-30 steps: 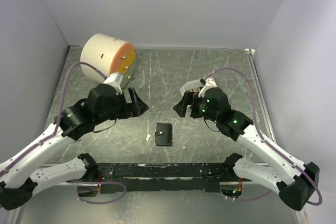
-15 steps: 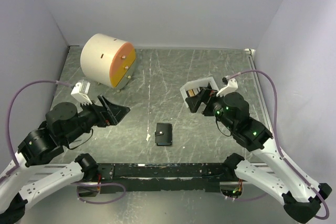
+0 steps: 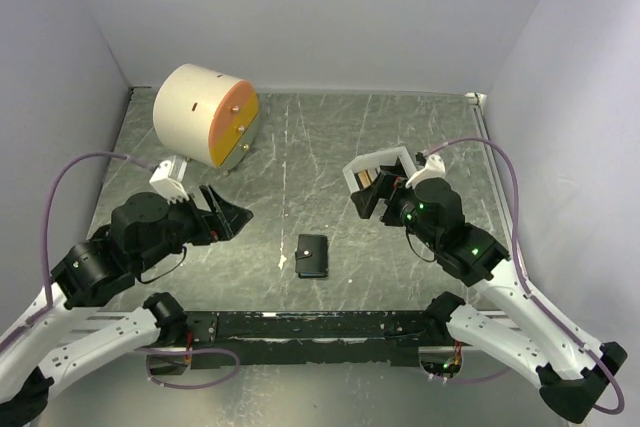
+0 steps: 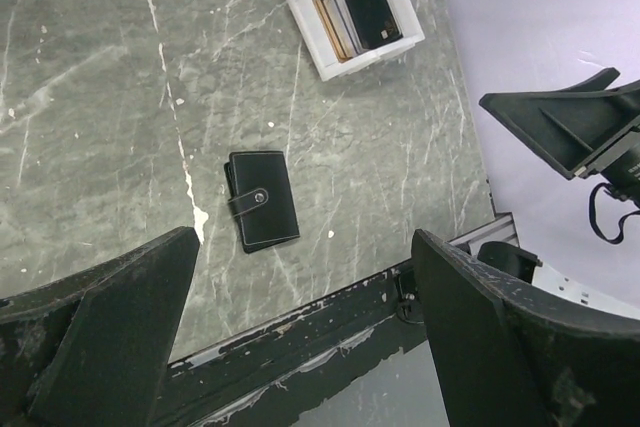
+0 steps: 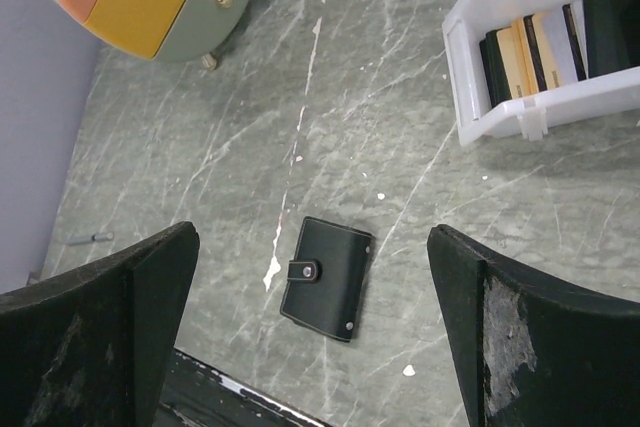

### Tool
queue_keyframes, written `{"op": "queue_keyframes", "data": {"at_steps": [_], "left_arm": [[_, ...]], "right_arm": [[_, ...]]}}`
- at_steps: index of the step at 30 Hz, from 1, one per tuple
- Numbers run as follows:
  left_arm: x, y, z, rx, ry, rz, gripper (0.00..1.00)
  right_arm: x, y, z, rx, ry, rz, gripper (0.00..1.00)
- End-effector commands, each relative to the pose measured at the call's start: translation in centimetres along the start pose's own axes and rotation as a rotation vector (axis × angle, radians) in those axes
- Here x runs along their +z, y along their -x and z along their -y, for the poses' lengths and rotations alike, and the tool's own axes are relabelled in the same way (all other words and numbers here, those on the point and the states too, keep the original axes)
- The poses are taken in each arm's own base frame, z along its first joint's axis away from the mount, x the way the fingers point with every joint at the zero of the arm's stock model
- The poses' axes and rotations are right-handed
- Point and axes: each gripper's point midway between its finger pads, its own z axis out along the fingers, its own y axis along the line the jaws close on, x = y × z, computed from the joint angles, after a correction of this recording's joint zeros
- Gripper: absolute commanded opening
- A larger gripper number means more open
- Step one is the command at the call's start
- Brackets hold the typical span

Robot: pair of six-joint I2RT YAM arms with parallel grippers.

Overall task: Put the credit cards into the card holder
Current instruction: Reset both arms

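Left gripper [image 3: 232, 209] and right gripper [image 3: 372, 195] were both spread, empty. Thin plastic credit cards [image 5: 530, 52] stood on edge, packed in white open tray [image 5: 465, 67]. Black folding card holder [image 5: 326, 278] lay snapped shut on the table between the arms. Risks: pinching several cards at once; closed strap blocking insertion.

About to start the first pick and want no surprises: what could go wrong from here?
1. The card holder lies shut with its strap snapped. It must be opened first and, being loose, may slide instead.
2. The cards stand packed on edge in the tray. The right gripper has broad fingers and may take several cards or shove the tray.
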Motion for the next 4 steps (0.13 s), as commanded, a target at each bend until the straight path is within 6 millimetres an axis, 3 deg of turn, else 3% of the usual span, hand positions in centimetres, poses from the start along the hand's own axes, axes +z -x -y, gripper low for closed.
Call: {"op": "queue_keyframes", "data": {"at_steps": [1, 4], "left_arm": [[0.34, -0.23, -0.12, 0.000, 0.011, -0.008, 1.00], [0.59, -0.40, -0.10, -0.005, 0.006, -0.009, 1.00]], "right_arm": [[-0.19, 0.41, 0.55, 0.001, -0.028, 0.020, 1.00], [-0.29, 0.53, 0.77, -0.001, -0.038, 0.028, 1.00]]}}
